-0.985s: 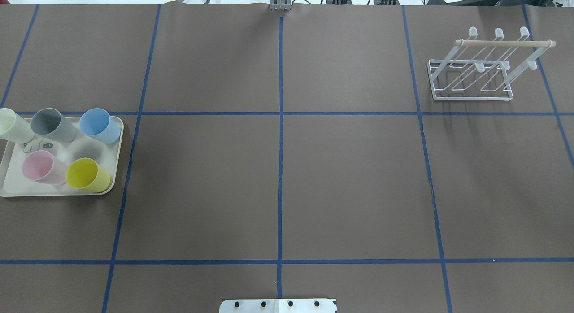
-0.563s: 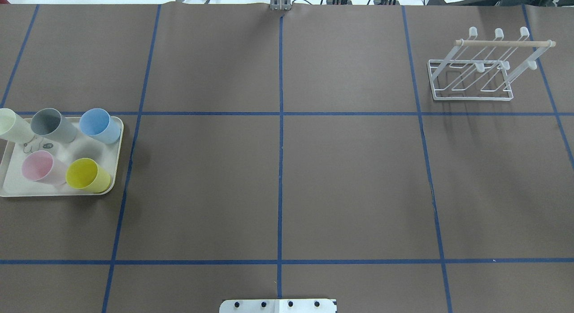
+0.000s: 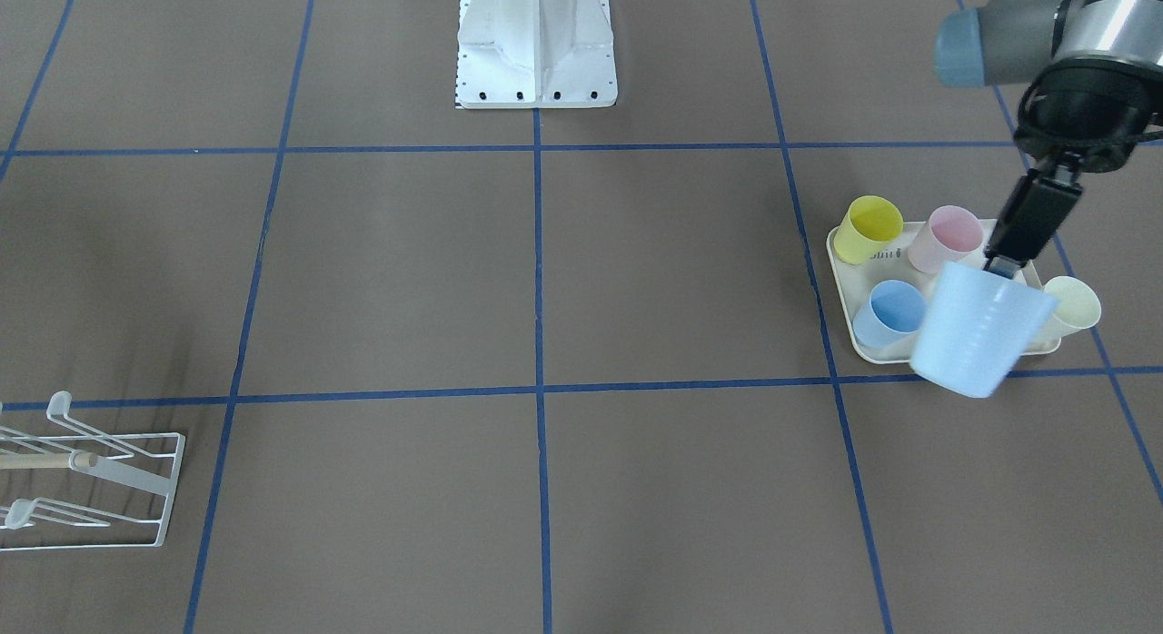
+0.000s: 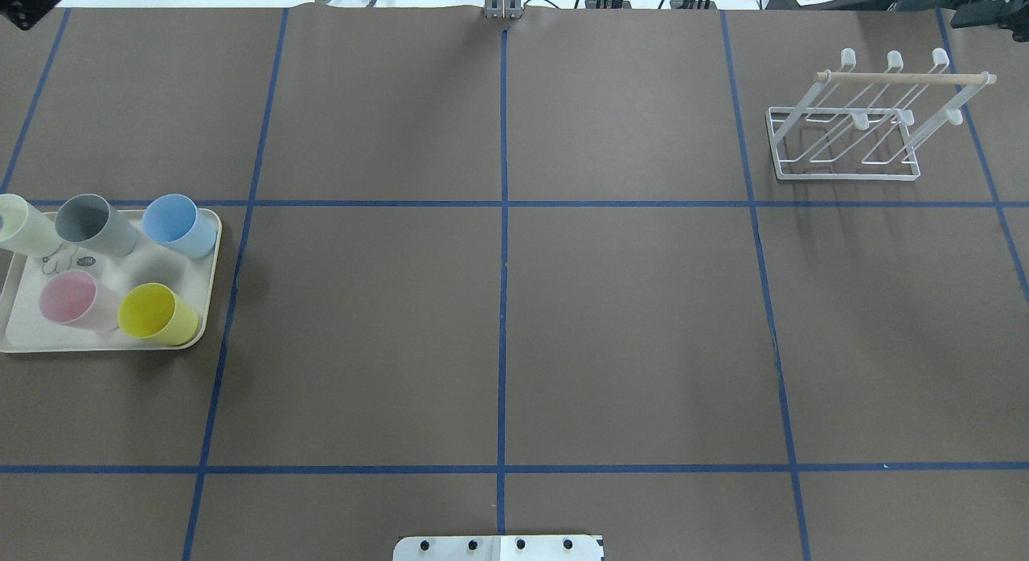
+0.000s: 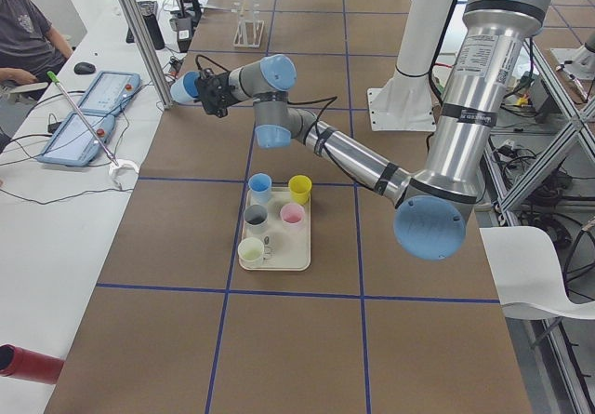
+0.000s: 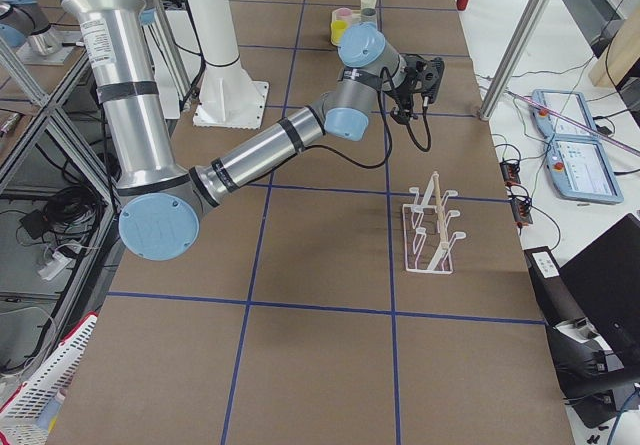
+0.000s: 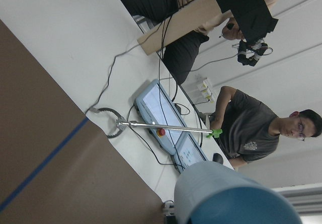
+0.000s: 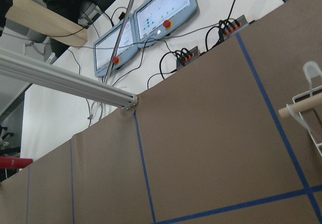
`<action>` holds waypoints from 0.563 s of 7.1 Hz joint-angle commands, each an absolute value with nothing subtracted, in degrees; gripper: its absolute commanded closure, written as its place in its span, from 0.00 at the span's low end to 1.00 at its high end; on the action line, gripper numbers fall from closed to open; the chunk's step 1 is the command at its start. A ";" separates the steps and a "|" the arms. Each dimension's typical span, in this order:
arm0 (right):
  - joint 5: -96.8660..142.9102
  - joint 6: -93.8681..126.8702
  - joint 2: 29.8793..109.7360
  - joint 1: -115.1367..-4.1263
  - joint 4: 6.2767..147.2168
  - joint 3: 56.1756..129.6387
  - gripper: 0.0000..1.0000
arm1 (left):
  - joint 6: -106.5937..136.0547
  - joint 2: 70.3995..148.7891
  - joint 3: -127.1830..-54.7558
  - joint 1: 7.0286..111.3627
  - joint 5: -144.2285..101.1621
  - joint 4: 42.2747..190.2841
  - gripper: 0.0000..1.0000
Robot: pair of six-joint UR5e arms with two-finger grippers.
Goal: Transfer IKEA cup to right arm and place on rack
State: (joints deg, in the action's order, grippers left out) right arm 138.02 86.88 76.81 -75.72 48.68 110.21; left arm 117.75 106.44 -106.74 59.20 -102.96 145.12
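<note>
left claw [image 3: 999,269] has come into the overhead view's corner, clenched on pale blue cup [image 3: 977,330]; right claw [image 6: 430,70]: cannot tell.

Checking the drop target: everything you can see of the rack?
The rack is a white wire frame, metal by its look: a rectangular base, slanted wires ending in rounded upturned pegs, and a light wooden rod across the top. It stands upright on the brown table, at the robot's far right. It holds nothing, and only the table touches it.
</note>
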 commanded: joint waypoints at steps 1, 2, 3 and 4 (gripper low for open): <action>144.91 91.20 72.71 -75.59 48.52 110.21 0.01 | 125.75 109.50 -110.37 51.36 -104.57 145.28 1.00; 145.98 91.49 70.77 -75.15 48.43 110.91 0.01 | 126.21 110.12 -112.13 49.15 -104.68 146.41 1.00; 145.81 92.54 70.23 -73.75 45.47 111.35 0.01 | 131.78 110.39 -113.11 47.83 -104.59 147.03 1.00; 144.16 96.90 70.22 -71.39 38.74 110.66 0.01 | 134.01 111.52 -112.77 46.77 -104.42 147.21 1.00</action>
